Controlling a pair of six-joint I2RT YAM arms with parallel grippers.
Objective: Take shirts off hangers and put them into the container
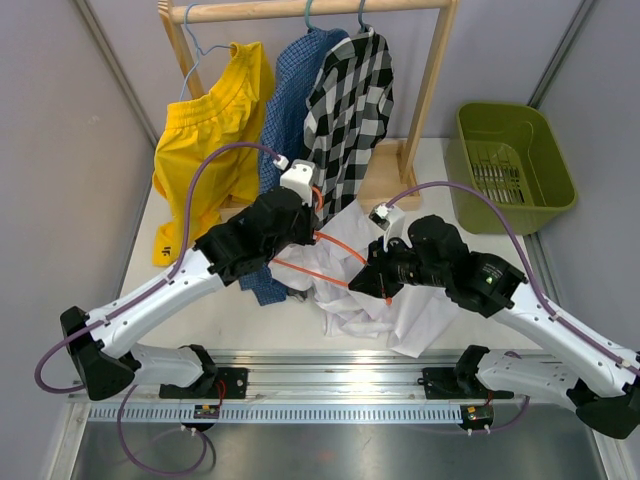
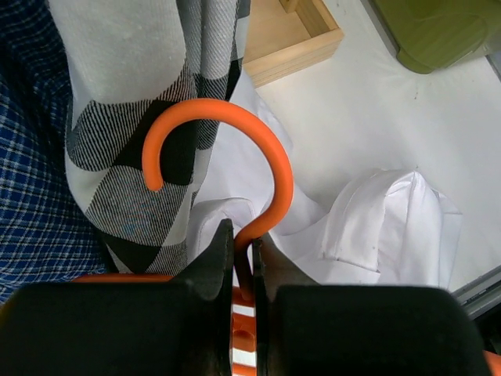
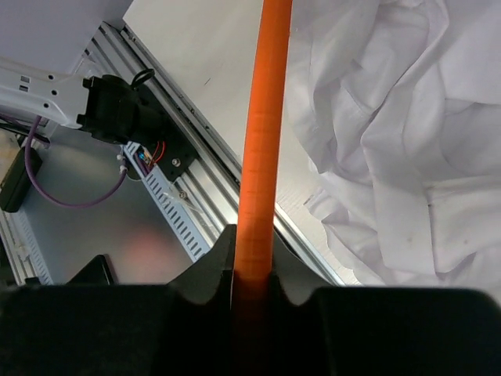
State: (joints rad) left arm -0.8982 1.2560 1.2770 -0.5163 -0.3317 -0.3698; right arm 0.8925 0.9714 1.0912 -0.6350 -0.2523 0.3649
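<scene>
Pinches the orange hanger [image 2: 275, 153] at its neck, just below the hook, in the tightly clenched left gripper [image 2: 241, 239]. Clamps one arm of the same hanger between the right gripper's [image 3: 254, 251] jaws, probably to take the bare hanger over from the left gripper. Leaves the white shirt [image 1: 372, 298] crumpled on the table [image 2: 391, 117] beneath both grippers. Has the green bin [image 1: 512, 160] well beyond the right gripper, empty.
</scene>
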